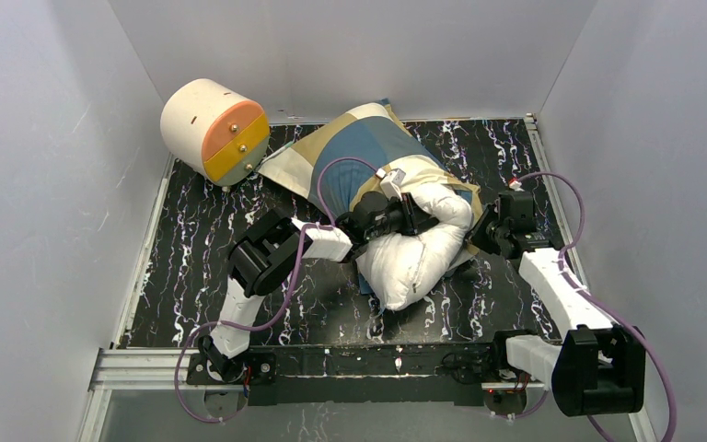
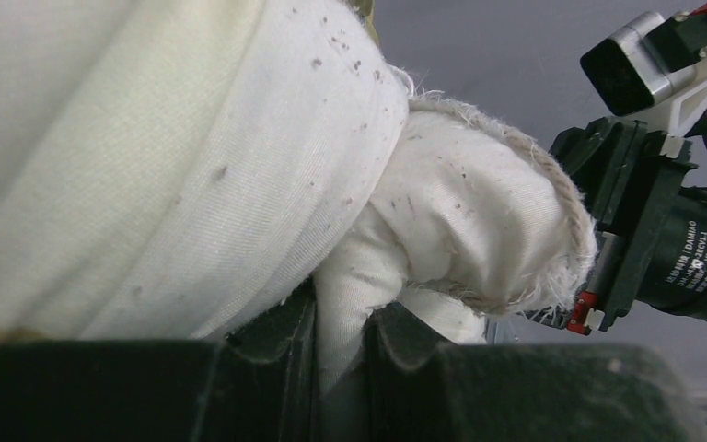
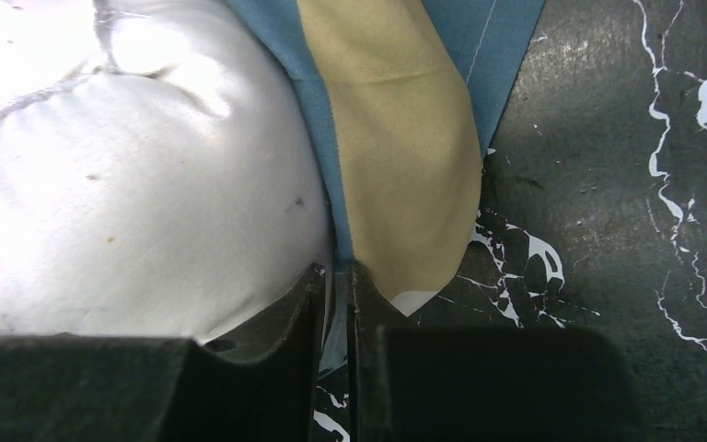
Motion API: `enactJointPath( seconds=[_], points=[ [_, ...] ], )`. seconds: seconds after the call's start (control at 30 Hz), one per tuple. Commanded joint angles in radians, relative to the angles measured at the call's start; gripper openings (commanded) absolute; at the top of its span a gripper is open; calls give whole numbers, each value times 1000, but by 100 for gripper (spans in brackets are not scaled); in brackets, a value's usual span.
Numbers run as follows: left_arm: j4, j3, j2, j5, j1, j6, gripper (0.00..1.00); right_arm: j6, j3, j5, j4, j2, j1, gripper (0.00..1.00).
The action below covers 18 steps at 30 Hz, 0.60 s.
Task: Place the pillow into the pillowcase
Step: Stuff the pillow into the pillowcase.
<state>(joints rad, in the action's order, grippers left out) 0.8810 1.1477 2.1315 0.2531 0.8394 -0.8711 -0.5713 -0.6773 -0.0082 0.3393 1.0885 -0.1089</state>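
Found coarse, matt woven cloth on the pillow [image 2: 239, 166], speckled and frayed along the seam just ahead of the left pincer [image 2: 341, 331]. Saw smoother, faintly sheened fabric on the pillowcase [image 3: 405, 157] ahead of the right pincer [image 3: 336, 281], beside a smooth black marble-patterned worktop [image 3: 608, 184]. Noted matt black plastic on both pincers.

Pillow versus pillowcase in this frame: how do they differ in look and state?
Colour: the pillow is plain white; the pillowcase has blue, tan and cream blocks. Bulk: the pillow is plump and bunched; the pillowcase is thin and lies mostly flat. Position: the pillowcase lies toward the back of the table; the pillow sits nearer the front, mostly uncovered. Both are soft fabric resting on that black marbled surface.
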Motion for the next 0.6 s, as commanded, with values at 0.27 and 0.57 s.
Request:
enactJointPath(
  seconds=[0.27,0.57],
  points=[
    [-575,-190,188,-105,-113,38,0,-19,53,-37,-163,112,13,25],
    [-603,-181,167,-139,-113,57,0,73,3,53,-250,176,14,1]
  ],
)
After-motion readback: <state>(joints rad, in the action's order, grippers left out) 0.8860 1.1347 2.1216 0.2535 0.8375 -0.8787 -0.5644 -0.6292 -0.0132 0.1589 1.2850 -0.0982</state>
